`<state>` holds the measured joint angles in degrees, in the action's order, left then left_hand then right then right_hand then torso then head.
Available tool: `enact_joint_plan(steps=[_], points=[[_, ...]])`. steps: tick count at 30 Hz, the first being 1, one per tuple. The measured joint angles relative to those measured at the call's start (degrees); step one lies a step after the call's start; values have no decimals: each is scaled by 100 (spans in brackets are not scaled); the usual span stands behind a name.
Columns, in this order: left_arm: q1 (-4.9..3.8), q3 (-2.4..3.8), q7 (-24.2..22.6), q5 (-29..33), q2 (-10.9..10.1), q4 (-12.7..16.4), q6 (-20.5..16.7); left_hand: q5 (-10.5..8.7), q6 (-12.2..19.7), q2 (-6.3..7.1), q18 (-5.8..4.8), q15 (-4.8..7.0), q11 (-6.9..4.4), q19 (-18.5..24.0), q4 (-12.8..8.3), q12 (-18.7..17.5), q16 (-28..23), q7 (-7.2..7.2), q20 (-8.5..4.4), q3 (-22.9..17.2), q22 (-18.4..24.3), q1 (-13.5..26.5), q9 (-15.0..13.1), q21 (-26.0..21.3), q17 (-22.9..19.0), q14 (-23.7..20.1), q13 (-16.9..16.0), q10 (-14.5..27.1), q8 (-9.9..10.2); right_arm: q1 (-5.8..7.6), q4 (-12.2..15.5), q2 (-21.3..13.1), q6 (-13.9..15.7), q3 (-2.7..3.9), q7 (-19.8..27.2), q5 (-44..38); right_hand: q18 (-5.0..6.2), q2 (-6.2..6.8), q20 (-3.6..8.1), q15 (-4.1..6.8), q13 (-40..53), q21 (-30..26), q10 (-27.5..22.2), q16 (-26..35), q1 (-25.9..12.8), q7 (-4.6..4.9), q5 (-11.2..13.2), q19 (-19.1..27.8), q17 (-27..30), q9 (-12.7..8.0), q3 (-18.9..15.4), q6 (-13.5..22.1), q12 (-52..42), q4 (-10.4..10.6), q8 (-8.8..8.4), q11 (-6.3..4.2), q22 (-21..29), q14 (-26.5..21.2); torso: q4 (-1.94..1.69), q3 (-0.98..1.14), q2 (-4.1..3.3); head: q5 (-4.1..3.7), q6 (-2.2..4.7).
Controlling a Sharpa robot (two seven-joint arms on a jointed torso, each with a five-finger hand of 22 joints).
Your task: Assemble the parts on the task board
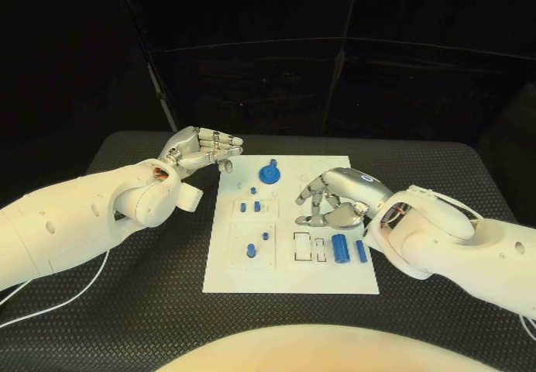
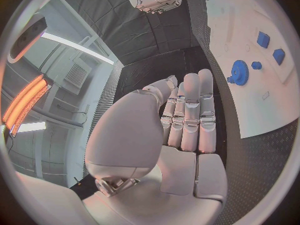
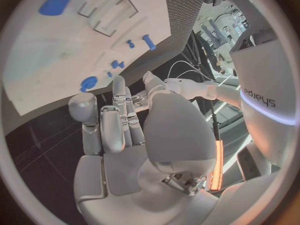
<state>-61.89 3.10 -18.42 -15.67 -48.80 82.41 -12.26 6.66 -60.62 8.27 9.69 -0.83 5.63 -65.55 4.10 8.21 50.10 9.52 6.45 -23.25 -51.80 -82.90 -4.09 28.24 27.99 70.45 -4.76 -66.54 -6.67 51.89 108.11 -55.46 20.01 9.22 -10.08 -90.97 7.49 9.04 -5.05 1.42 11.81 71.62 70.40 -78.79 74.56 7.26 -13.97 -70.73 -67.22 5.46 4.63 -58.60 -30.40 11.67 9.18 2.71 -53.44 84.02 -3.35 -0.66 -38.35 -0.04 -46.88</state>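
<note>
Parts lie on the white task board in the middle of the black desk: two blue cylinders nearest, small pieces mid-board, a blue gear farthest. Right hand hovers over the board's right side, fingers curled on nothing. Left hand, part open and holding nothing, sits just off the far left corner.

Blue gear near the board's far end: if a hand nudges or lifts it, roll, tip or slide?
The gear lies flat on the board, so it probably won't tip or roll unless stood on edge. It looks like small rigid plastic, likely light, so a nudge may skate it. Its low profile could make a pinch by the fingers awkward.
</note>
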Motion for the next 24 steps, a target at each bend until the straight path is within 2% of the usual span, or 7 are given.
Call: enact_joint_plan(steps=[2, 5, 8, 10, 15, 21, 24], points=[[2, 0, 0, 0, -1, 3, 0, 0, 0, 0, 0, 0, 0, 0, 0, 0, 0, 0, 0, 0, 0, 0, 0, 0, 0, 0, 0, 0, 0, 0, -15, -249, 30, 41, -212, 268, -41, 21, 87, 71, 396, 183, 196, -223, -164, -91, -124, -186, -392, 65, -256, -139, -491, 178, 172, -101, -314, -10, 13, -9, 5, -80, 34], [2, 0, 0, 0, 4, 5, 0, 0, 0, 0, 0, 0, 0, 0, 0, 0, 0, 0, 0, 0, 0, 0, 0, 0, 0, 0, 0, 0, 0, -4, -33, -436, 37, 56, -525, 511, -130, -69, 158, 116, 2043, 362, 376, -494, -272, -131, -151, -355, -744, 185, -627, -172, -1902, 412, 410, -160, -625, -18, 32, -20, 9, -169, 69], [6, 0, 0, 0, 5, 4, -1, 0, 0, 0, 0, 0, 0, 0, 0, 0, 0, 0, 0, 0, 0, 0, 0, 0, 0, 0, 0, 0, 0, -28, -24, -563, 31, 66, -863, 638, -129, -152, 177, 128, 3613, 414, 470, -640, -353, -206, -151, -373, -773, 347, -969, -93, -3143, 461, 665, -187, -728, -7, 49, -24, 10, -228, 90], [14, 0, 0, 0, 0, 5, -1, 0, 0, 0, 0, 0, 0, 0, 0, 0, 0, 0, 0, 0, 0, 0, 0, 0, 0, 0, 0, 0, 0, -92, 5, -661, 16, 69, -1074, 654, -129, -267, 165, 137, 4366, 443, 591, -709, -469, -196, -191, -385, -773, 443, -1144, -24, -3691, 487, 802, -189, -773, 2, 55, -24, 13, -255, 96], [18, -1, 0, 0, -23, 6, -2, 0, 0, 0, 0, 0, 0, 0, 0, 0, 0, 0, 0, 0, 0, 0, 0, 0, 0, 0, 0, 0, 0, -276, 81, -818, -63, 61, -1456, 600, -129, -344, 177, 137, 4844, 443, 598, -709, -546, -200, -228, -413, -773, 577, -1291, 81, -3995, 508, 973, -180, -797, 2, 60, -34, 20, -332, 98], [22, -1, 0, 0, -26, 6, -2, 0, 0, 0, 0, 0, 0, 0, 0, 0, 0, 0, 0, 0, 3, 0, 0, 0, 0, 0, 0, 0, 0, -412, 107, -843, -180, 58, -1678, 435, -128, -393, 177, 137, 4971, 443, 598, -709, -599, -178, -228, -413, -772, 659, -1385, 162, -4032, 521, 1065, -180, -797, 2, 65, -36, 32, -355, 70], [23, -1, 0, 0, -26, 5, -2, 0, 0, 0, 0, 0, 0, 0, 0, 0, 0, 0, 0, 0, 4, 0, 0, 0, 0, 0, 0, 0, 0, -498, 108, -823, -253, 57, -1746, 335, -128, -348, 177, 137, 5039, 443, 598, -733, -658, -192, -227, -413, -772, 691, -1395, 176, -4073, 518, 1108, -180, -799, 2, 65, -37, 35, -363, 62]])
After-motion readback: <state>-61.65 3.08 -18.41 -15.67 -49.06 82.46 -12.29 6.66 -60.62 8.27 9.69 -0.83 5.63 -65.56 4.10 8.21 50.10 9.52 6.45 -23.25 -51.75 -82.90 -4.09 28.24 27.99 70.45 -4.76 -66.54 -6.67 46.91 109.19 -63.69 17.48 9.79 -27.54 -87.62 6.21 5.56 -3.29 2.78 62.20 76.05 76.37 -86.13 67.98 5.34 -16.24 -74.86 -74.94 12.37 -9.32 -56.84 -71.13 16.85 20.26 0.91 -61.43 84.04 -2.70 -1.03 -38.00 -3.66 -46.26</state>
